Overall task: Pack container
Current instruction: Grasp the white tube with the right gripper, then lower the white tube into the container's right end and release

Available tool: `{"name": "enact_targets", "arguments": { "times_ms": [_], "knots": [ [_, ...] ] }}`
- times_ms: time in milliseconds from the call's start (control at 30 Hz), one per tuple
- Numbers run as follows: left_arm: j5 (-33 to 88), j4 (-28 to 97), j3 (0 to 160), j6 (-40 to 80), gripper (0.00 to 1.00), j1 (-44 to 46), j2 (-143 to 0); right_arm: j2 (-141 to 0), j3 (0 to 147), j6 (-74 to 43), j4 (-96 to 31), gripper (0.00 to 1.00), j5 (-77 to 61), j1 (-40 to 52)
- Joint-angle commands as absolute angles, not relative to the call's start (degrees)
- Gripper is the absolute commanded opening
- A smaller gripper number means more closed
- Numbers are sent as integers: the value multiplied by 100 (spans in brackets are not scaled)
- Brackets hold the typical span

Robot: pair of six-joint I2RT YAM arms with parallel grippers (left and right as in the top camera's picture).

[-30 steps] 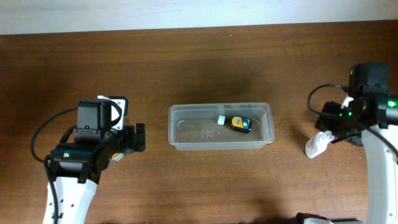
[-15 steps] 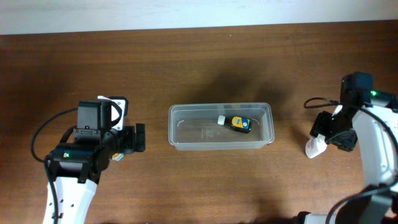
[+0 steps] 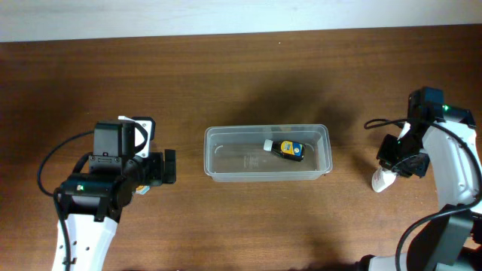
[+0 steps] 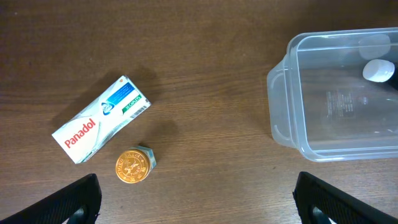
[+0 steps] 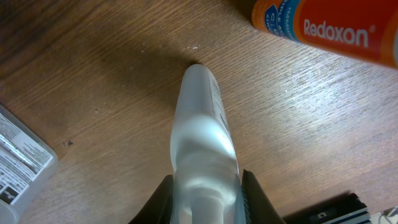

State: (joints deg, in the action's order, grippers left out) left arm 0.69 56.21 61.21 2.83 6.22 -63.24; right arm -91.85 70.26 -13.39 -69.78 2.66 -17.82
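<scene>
Overhead view. The clear, shallow rectangular plastic container [image 3: 207, 156] sits mid-tabletop [image 3: 241, 75], and it holds one small dark bottle with a yellow-and-blue label and white cap [image 3: 288, 149]. Compared with a second earlier, the right claw [image 3: 388, 168] has swung in and dropped over the white plastic squeeze bottle [image 3: 379, 181], which stands on the wood well to the right of the container. The left claw [image 3: 169, 165] has not moved and hangs left of the container.

Left wrist view. We see the left claw's fingers [image 4: 71, 199] spread wide at the lower corners, holding nothing. A white-and-blue Panadol carton [image 4: 101, 119] and a small gold-lidded jar [image 4: 134, 165] lie just beside each other on the tabletop, well apart from the container's near corner.

Right wrist view. The right claw's fingers [image 5: 163, 198] press against both sides of the white plastic squeeze bottle, which rests on the wood. An orange Redoxon tube [image 5: 323, 28] and the container's labelled end [image 5: 18, 162] lie near.

We judge that the grasp is made, so the lift and carry to the container come next. The carton, the jar and the tube await packing.
</scene>
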Motion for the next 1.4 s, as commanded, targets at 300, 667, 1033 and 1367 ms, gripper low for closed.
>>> {"name": "enact_targets", "arguments": {
  "times_ms": [300, 667, 1033, 1367],
  "knots": [
    [134, 5629, 6219, 320, 99, 585, -6331, -8565, 7382, -803, -7310, 13, -467, -1796],
    [132, 5627, 6219, 320, 99, 585, -6331, -7430, 8499, -473, -8055, 14, -891, -316],
    [134, 5631, 6219, 318, 99, 585, -6331, -8130, 8475, -1149, -7776, 13, -515, 1317],
    [134, 5631, 6219, 318, 99, 585, -6331, -9314, 8377, -1874, -7765, 11, 99, 1376]
  ]
}}
